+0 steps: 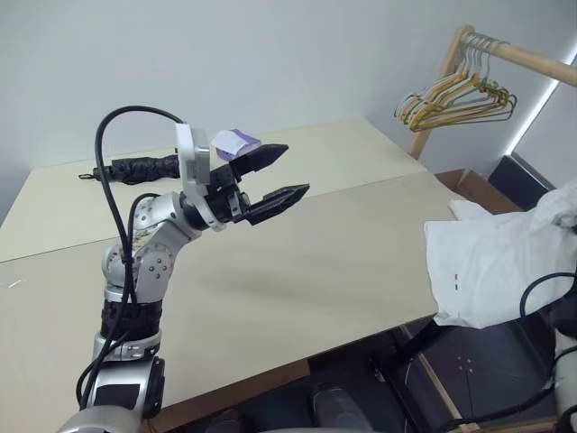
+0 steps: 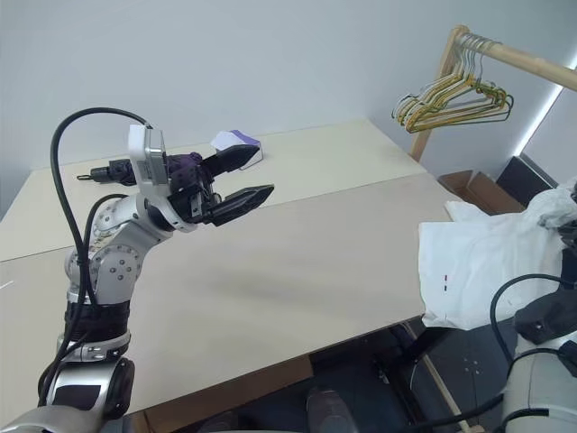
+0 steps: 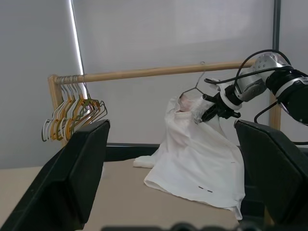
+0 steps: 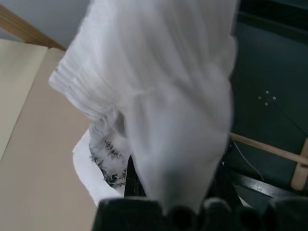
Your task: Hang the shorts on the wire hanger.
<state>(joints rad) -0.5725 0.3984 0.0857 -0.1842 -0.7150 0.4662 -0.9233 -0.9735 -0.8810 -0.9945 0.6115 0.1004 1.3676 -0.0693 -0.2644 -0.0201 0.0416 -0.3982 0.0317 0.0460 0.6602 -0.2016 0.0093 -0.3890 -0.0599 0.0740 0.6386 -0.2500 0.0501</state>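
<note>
The left gripper [image 1: 275, 177] is held above the table [image 1: 297, 271] in the left centre of the left eye frame, its two black fingers spread wide apart with nothing between them. The shorts [image 1: 491, 262] are seen at the right edge of that frame, draped over the table's right end, with a small dark mark near one hem; their upper part is lifted off to the right.

In the left wrist view, right of centre, the right gripper [image 3: 208, 111] is closed on the gathered top of the shorts, which hang down from it while the lower cloth trails onto the table. The wire hanger [image 3: 198, 85] is seen just above the gripped cloth, as thin wire with its hook reaching up to the wooden rail [image 3: 159, 72]; whether the wire passes inside the shorts cannot be told.

Farther back on the table lie a small white-purple box [image 2: 236, 140] and a dark object [image 1: 135, 168]. In the upper right, bunched coloured hangers [image 1: 458, 95] hang from the rail's end.
</note>
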